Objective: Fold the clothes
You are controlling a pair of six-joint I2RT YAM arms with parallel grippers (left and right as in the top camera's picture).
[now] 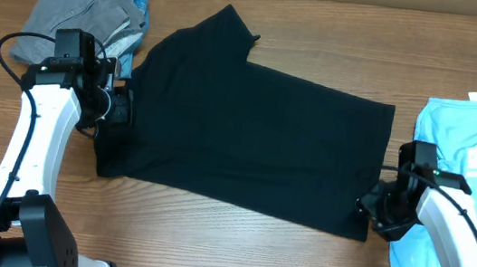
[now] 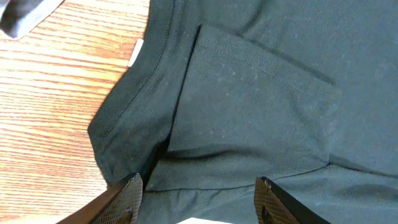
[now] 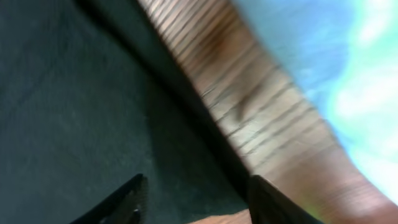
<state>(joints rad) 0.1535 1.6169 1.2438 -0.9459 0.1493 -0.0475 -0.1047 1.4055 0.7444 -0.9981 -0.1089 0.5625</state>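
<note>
Barely started: one sleeve (image 2: 249, 106) tucked on plain black cloth T-shirt (image 1: 247, 135), middle of wooden bench (image 1: 326, 17), with left gripper (image 1: 119, 105) and right gripper (image 1: 375, 210) spread, empty. Waiting: light-blue printed T-shirt (image 1: 471, 171), right edge; crumpled grey garments (image 1: 81, 0), far-left corner.

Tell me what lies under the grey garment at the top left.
Light-blue fabric peeks out from under the grey garment at its right edge; the rest is covered.
</note>
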